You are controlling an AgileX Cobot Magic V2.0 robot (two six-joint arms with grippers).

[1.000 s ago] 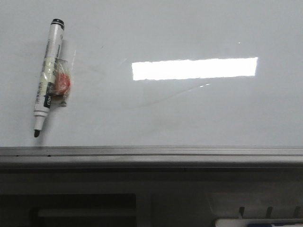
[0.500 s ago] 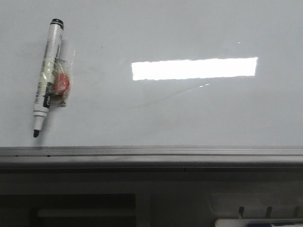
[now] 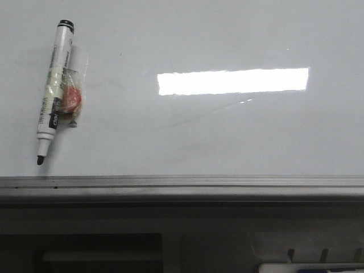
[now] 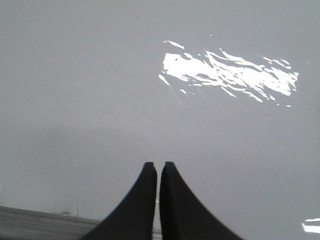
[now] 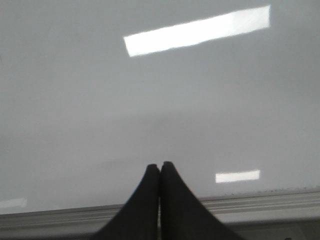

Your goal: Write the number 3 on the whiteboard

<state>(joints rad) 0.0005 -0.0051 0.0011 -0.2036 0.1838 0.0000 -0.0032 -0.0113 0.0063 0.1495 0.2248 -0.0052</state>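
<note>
Glossy pale grey whiteboard [image 3: 216,131], one, fills front view, grey metal frame along near edge, one bright rectangular reflection [image 3: 233,81]. No 3 drawn on it. One uncapped marker [image 3: 52,91] lies at board's left, small red-and-clear packet [image 3: 73,98] touching it. Left gripper [image 4: 158,166] fingers pressed together, empty; right gripper [image 5: 160,166] likewise.

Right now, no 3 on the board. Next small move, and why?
Probably open the left hand and bring it toward the marker. The whiteboard is blank, the marker lies uncapped on its left part, and both hands are shut on nothing; the right hand is likely farther.
</note>
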